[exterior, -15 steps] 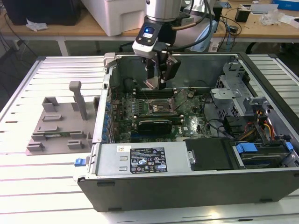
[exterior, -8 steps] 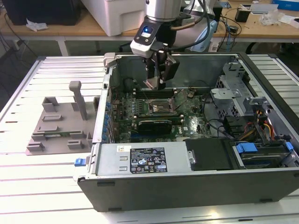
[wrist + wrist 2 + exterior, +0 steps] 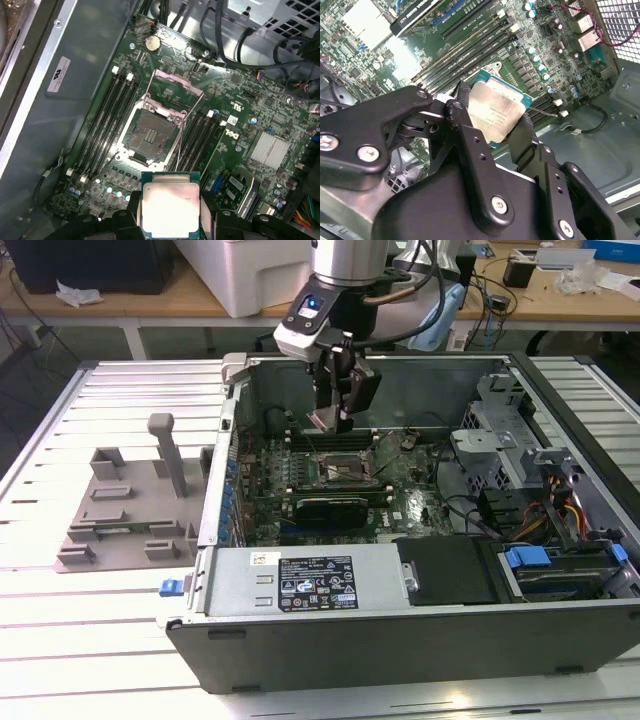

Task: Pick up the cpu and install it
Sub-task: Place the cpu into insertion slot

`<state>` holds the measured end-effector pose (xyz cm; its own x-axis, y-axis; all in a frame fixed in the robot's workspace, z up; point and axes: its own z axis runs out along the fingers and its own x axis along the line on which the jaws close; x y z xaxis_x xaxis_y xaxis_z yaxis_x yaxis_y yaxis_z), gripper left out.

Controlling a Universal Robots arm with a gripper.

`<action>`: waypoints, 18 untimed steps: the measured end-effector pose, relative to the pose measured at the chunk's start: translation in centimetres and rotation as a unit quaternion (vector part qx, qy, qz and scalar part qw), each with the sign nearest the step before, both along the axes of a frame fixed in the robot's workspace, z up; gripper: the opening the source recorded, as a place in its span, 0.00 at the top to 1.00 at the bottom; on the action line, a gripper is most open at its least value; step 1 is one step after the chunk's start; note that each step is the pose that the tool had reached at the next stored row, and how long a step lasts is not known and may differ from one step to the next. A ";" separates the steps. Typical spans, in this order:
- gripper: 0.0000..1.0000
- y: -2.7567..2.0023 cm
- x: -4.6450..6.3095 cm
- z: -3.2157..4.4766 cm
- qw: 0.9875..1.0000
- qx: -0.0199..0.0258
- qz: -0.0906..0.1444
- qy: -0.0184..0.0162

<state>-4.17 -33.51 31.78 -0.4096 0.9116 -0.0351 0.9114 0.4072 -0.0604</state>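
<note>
Gripping the cpu (image 3: pixel 170 210) by two opposite edges, the tool (image 3: pixel 335 410) has its black fingers (image 3: pixel 461 107) narrowed onto the chip. The silvery top faces the camera in both wrist views, with a green rim showing around the metal. The chip lies flat between the fingers, in the air above the green motherboard (image 3: pixel 240 120), not yet seated.

Near it on the board lies the socket (image 3: pixel 150 132), black-framed and uncovered, with its retaining frame (image 3: pixel 172 82) tilted up and thin wire levers standing free beside it. Black memory slots (image 3: pixel 105 120) run along both sides of the socket, and a round coin cell (image 3: pixel 151 43) sits further across the board. A ribbed silver heatsink (image 3: pixel 269 149) stands near bundled cables.

In the exterior view the arm hangs into the open computer case (image 3: pixel 400 650), which lies on its side on a slatted white counter (image 3: pixel 90 640). A labelled grey power supply (image 3: pixel 310 580) lies along the case's near wall. On the exterior view's left of the case, well apart from the tool, rests a grey plastic tray (image 3: pixel 120 515) with upright posts. Beyond, wooden benches (image 3: pixel 150 302) carry equipment.
</note>
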 end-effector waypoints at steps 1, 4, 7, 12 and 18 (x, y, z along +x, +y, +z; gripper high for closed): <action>0.45 0.00 0.0 0.00 1.000 0.000 -0.003 0.000; 0.45 0.00 0.0 0.00 1.000 -0.002 -0.014 0.000; 0.45 0.00 0.0 0.00 1.000 -0.004 -0.026 0.000; 0.45 0.00 0.0 0.00 0.999 -0.006 -0.044 0.000; 0.45 0.00 0.0 0.00 0.998 -0.008 -0.070 0.000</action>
<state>-4.15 -33.51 31.78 -0.2787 0.9591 -0.0500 0.9591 0.2753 -0.0661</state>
